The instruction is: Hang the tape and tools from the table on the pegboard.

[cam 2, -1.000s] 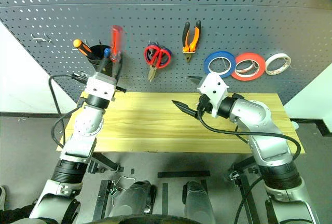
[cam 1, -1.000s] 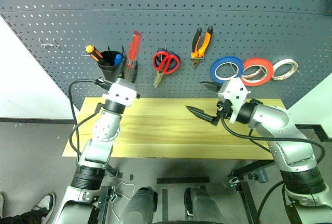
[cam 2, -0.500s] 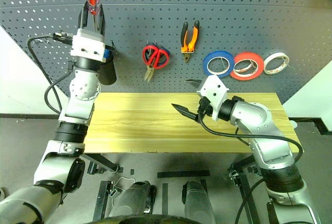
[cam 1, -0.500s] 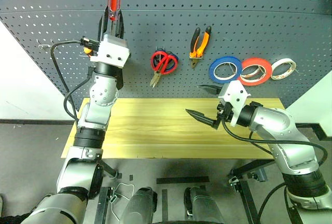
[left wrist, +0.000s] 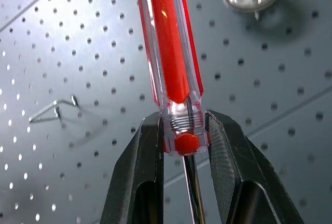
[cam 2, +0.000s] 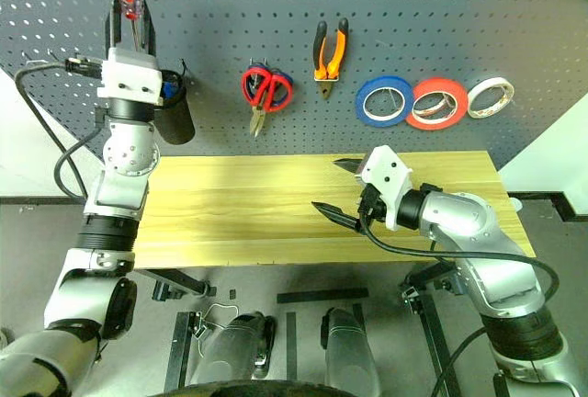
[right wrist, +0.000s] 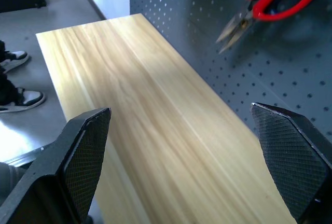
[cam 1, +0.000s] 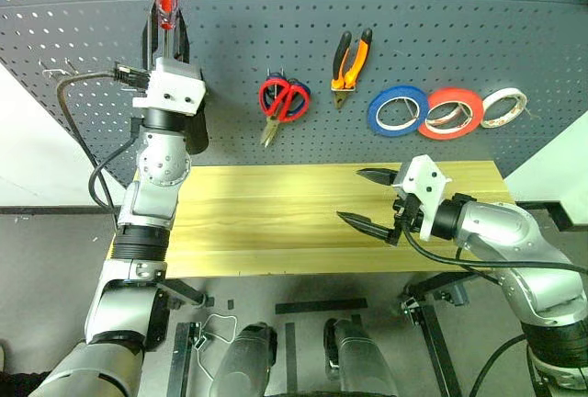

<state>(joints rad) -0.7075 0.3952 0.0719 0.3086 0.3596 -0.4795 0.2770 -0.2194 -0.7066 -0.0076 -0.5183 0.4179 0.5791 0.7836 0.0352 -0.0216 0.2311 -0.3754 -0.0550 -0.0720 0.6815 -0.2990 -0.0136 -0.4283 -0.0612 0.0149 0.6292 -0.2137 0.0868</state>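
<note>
My left gripper [cam 1: 166, 37] is shut on a red clear-handled screwdriver [left wrist: 168, 47], held upright in front of the pegboard [cam 1: 441, 11] at its upper left. On the pegboard hang the red-handled scissors [cam 1: 283, 98], the orange-and-black pliers [cam 1: 351, 59] and the blue tape [cam 1: 397, 109]. My right gripper [cam 1: 354, 197] stands open above the right half of the wooden table [cam 1: 266, 222], with nothing between its fingers [right wrist: 88, 146]. The right wrist view looks along the table [right wrist: 145, 105] toward the scissors [right wrist: 275, 1].
A black cup holder [cam 2: 175, 114] hangs on the pegboard just behind my left wrist. A red-orange roll [cam 1: 452, 112] and a white roll [cam 1: 507, 107] hang right of the blue tape. A bare metal hook [left wrist: 54, 111] sits at the board's far left. A person's shoes [right wrist: 23, 97] rest on the floor.
My left gripper has lifted the screwdriver from by the black cup and carried it up and left along the pegboard. The right gripper drew back slightly, still open.
</note>
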